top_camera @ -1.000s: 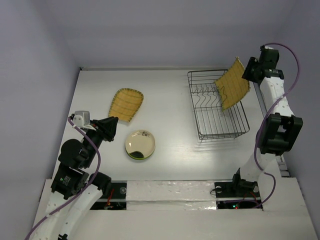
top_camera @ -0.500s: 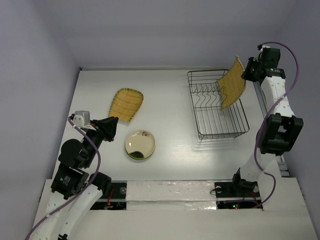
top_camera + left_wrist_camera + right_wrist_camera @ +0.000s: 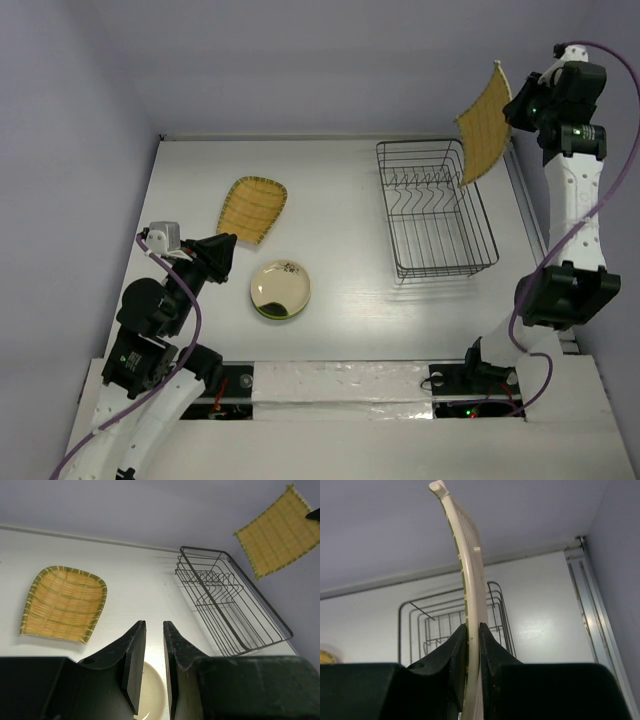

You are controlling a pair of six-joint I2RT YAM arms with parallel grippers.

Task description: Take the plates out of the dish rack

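One square woven plate (image 3: 483, 125) is pinched by its edge between the fingers of the right claw (image 3: 511, 104). These are closed to a narrow slit no wider than the plate's rim, as is seen in the right wrist view. The plate is held on edge in the air, raised above the far right corner of the dish rack (image 3: 436, 212) and touching none of its wires. The left claw (image 3: 224, 250) is poised over the table (image 3: 340, 170), well to the left of the rack; its fingers are drawn almost together, a thin gap is left between them, and nothing is held. An oval woven plate (image 3: 252, 208) is laid flat to the left of the rack. A round cream plate (image 3: 280, 287) with a dark mark is set nearer than it, also left of the rack, just beside the left claw.
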